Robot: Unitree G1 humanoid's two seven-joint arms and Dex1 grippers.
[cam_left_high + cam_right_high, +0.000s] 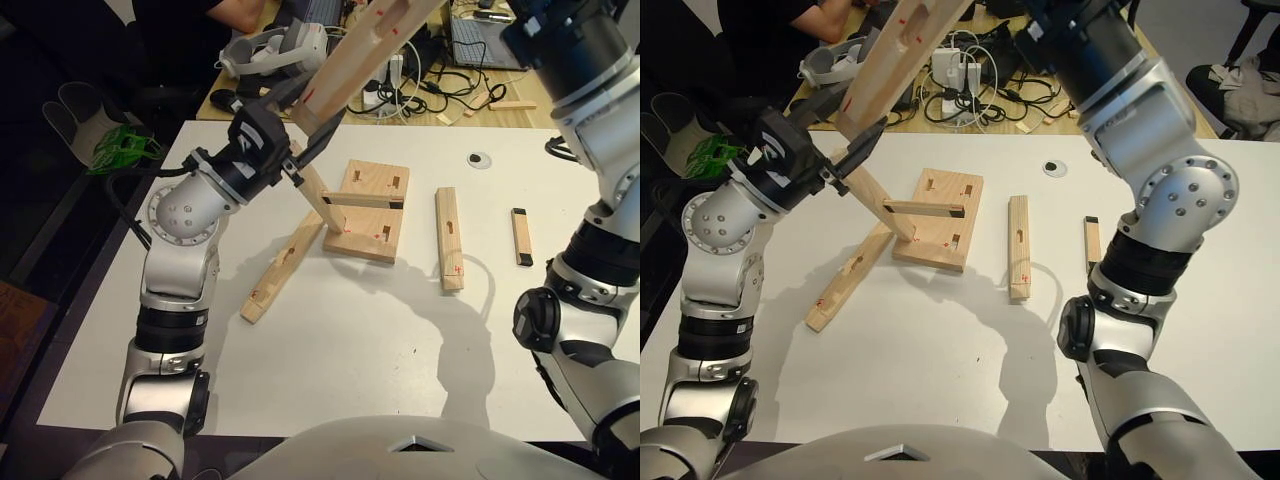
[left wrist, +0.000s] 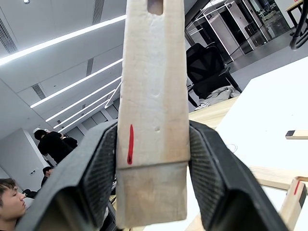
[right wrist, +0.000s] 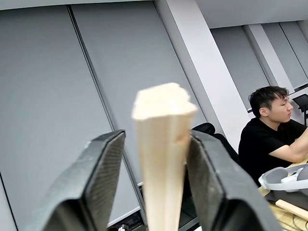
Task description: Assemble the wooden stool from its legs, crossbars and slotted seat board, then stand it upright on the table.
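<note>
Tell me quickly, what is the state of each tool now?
Left tool: closed on the raised wooden leg.
Right tool: at the leg's other end; open or closed cannot be told.

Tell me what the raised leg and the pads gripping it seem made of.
The raised leg: pale unfinished wood, likely softwood; faint grain, matte, red marker line. The pads of the left pincer: dark, finely textured, probably rubber or plastic.

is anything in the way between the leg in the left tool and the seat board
Yes. A tilted wooden piece rises from the seat board right under the left tool and its leg, meeting a crossbar lying across the board. Its visible slots look uncovered.
</note>
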